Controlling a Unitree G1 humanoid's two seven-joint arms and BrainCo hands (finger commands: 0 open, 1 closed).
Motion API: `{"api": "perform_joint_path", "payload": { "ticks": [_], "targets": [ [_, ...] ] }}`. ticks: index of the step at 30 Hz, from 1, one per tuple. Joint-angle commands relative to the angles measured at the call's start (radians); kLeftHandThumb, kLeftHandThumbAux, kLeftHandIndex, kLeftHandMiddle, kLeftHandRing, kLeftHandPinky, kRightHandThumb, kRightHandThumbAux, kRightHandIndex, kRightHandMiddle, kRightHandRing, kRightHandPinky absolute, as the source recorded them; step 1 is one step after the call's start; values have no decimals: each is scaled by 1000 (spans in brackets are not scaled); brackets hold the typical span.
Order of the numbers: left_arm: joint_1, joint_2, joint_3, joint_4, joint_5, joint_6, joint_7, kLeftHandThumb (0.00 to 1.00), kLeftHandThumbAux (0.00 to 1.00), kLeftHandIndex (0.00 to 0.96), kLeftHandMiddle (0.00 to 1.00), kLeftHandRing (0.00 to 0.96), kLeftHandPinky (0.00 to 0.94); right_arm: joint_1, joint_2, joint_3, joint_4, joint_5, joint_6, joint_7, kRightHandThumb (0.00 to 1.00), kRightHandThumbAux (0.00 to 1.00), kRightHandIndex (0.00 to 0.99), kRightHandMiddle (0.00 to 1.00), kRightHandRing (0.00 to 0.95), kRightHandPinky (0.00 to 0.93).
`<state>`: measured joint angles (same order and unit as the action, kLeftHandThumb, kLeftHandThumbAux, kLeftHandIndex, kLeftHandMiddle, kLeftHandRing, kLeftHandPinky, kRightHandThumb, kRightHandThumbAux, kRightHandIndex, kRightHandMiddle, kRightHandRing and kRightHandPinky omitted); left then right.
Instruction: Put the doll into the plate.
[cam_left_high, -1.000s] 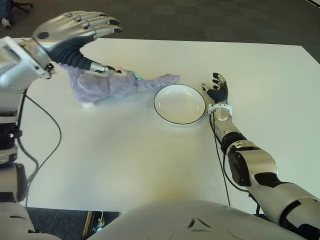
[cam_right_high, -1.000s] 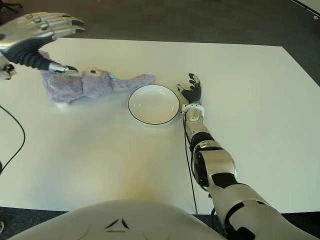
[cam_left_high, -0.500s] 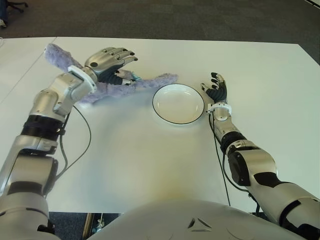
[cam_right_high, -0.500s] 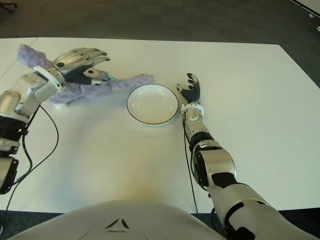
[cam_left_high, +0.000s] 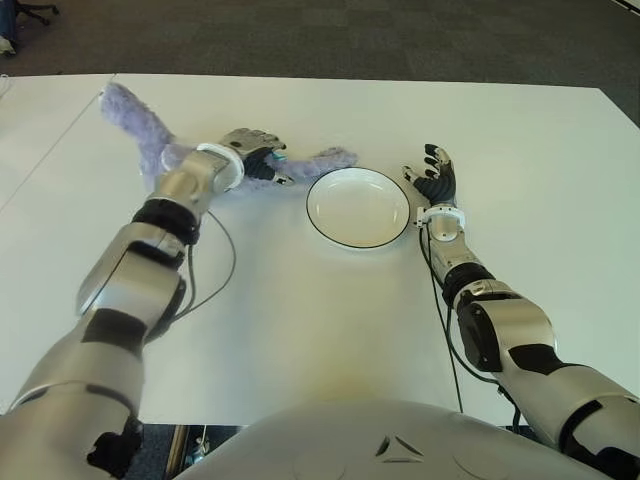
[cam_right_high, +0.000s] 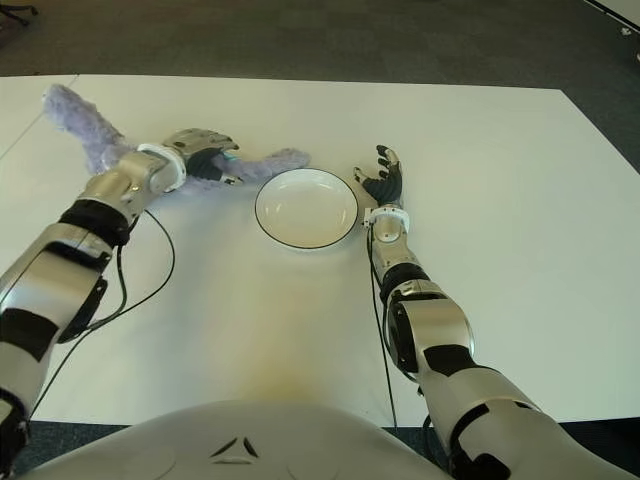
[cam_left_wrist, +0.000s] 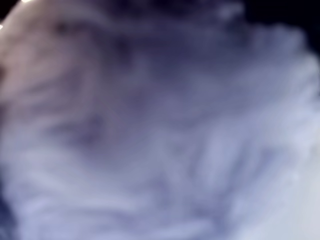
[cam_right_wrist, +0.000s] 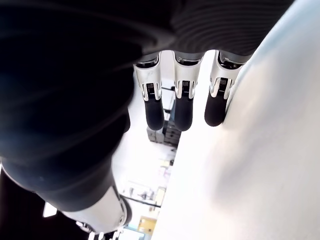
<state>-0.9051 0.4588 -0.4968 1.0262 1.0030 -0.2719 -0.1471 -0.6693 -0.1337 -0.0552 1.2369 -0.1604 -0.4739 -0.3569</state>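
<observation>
The doll is a purple plush lying on the white table, left of the plate; one furry end reaches almost to the rim. My left hand is down on the doll's middle with its fingers open. Purple fur fills the left wrist view. The white plate with a dark rim holds nothing. My right hand shows just right of the plate, fingers extended and holding nothing.
The table's far edge runs along the top of the eye views with dark carpet beyond. A black cable trails from my left arm across the table. My right forearm stretches along the table on the right.
My left hand came down from above the doll and stayed open on its middle. The doll's far end now sticks up at the far left. The right hand and plate stayed put.
</observation>
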Motion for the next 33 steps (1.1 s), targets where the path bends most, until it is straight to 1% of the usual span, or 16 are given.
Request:
{"api": "perform_joint_path", "payload": {
  "ticks": [1,4,8,9,15,18,25,27,33],
  "targets": [
    [-82,-98,-76,230,9,50,-74,91,188,0,0,0,0,203,29,5,121,-17,84,32,342,858,160,147,128,144],
    [-82,-124,-73,270,-18,96,-55,70,191,0,0,0,0,205,27,0,121,-12,81,39,345,860,162,146,128,142],
    [-69,-147,-81,313,-22,166,-3,62,201,0,0,0,0,209,24,-4,121,-10,76,38,362,865,165,154,138,158],
    [-69,-148,-86,318,-21,174,0,62,210,0,0,0,0,210,23,-5,120,-9,74,37,388,870,172,162,145,163],
    [-51,-158,-118,339,-15,216,12,42,222,0,0,0,0,214,26,-15,118,-2,56,27,458,884,193,188,167,167],
    [-48,-161,-126,343,-15,227,8,29,216,0,0,0,0,215,27,-25,118,8,54,36,499,887,203,197,172,169],
    [-42,-159,-148,344,-20,240,3,10,206,0,0,0,0,214,28,-57,118,36,51,69,553,880,216,209,180,181],
    [-38,-156,-154,344,-18,242,3,8,208,0,0,0,0,214,29,-66,118,39,50,74,556,877,223,213,186,193],
    [-31,-151,-176,346,-13,237,-13,0,202,0,0,0,0,212,29,-78,118,41,49,76,548,876,224,213,188,182]
  ]
}}
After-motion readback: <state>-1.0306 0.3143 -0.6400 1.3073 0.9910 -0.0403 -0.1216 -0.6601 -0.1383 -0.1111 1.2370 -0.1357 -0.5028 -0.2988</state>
